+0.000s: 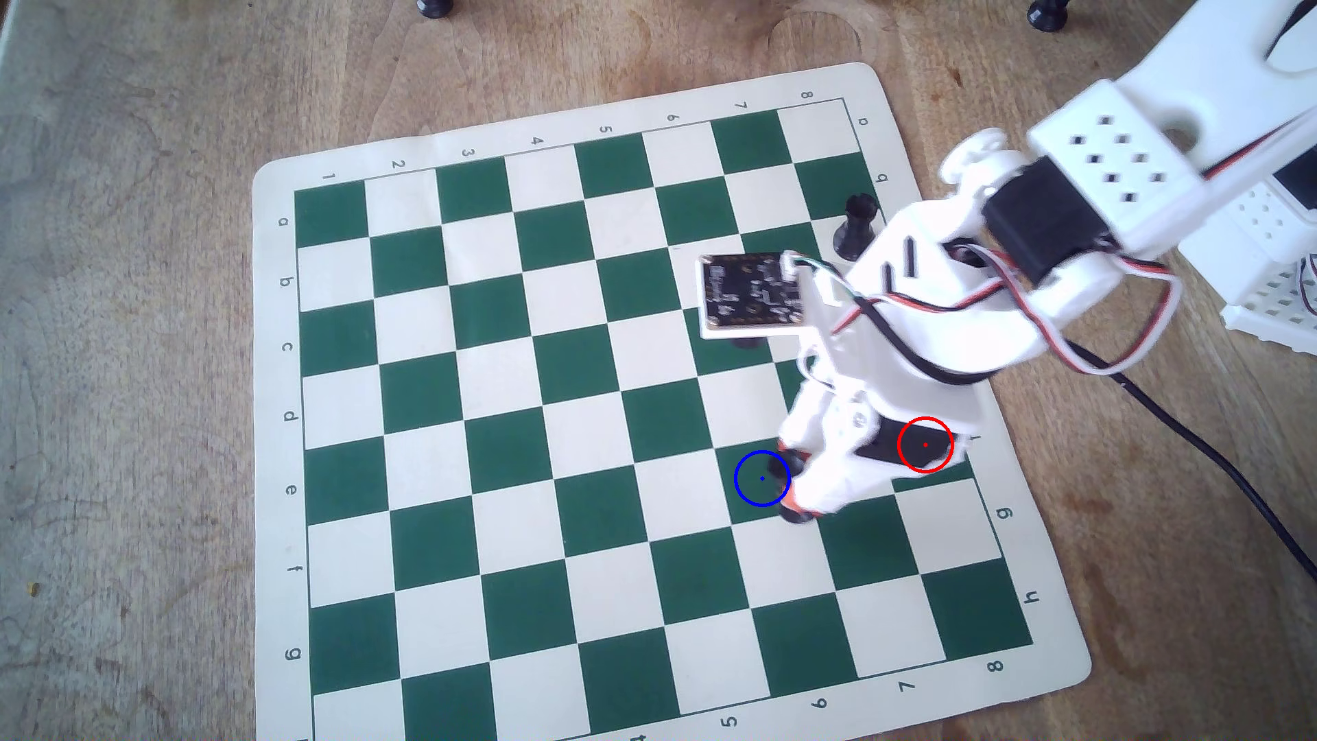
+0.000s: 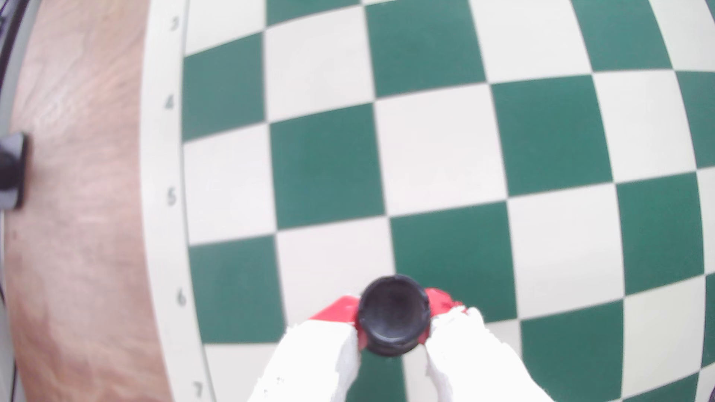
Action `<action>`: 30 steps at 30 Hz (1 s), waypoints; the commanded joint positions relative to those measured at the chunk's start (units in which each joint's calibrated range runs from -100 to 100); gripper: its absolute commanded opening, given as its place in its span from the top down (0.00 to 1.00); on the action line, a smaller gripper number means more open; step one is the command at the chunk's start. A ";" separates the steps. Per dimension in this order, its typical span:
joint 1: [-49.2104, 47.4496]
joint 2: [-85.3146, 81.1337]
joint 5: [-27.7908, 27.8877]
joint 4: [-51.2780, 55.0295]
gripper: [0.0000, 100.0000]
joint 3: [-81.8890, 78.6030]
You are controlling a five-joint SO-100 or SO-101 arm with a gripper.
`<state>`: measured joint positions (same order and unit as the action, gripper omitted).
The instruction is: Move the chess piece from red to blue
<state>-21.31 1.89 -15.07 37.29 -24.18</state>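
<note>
In the wrist view my gripper [image 2: 392, 315] is shut on the black chess piece [image 2: 394, 314]. Its round notched top sits between the red pads [image 2: 439, 301] of the white fingers, above the green and cream chessboard [image 2: 437, 154]. In the overhead view my gripper [image 1: 797, 488] is just right of the blue circle [image 1: 762, 478], which lies on a green square. The piece is mostly hidden under the fingers there. The red circle [image 1: 925, 444] lies over the gripper's black motor, further right. A second black piece [image 1: 857, 228] stands near the board's far right corner.
The board [image 1: 299, 427] lies on a wooden table [image 1: 142, 356]. A white perforated structure [image 1: 1268, 285] and a black cable [image 1: 1211, 456] are at the right. Two black feet [image 1: 435, 7] [image 1: 1047, 16] stand at the top edge. A dark object [image 2: 11, 170] is at the wrist view's left edge.
</note>
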 commanded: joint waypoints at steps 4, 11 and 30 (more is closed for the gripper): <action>1.88 -1.63 1.61 -3.06 1.00 2.87; 2.58 -1.21 1.95 -6.58 1.00 -0.94; 3.05 -0.70 2.00 -11.00 1.00 -5.74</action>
<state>-18.07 1.97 -12.97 27.33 -30.77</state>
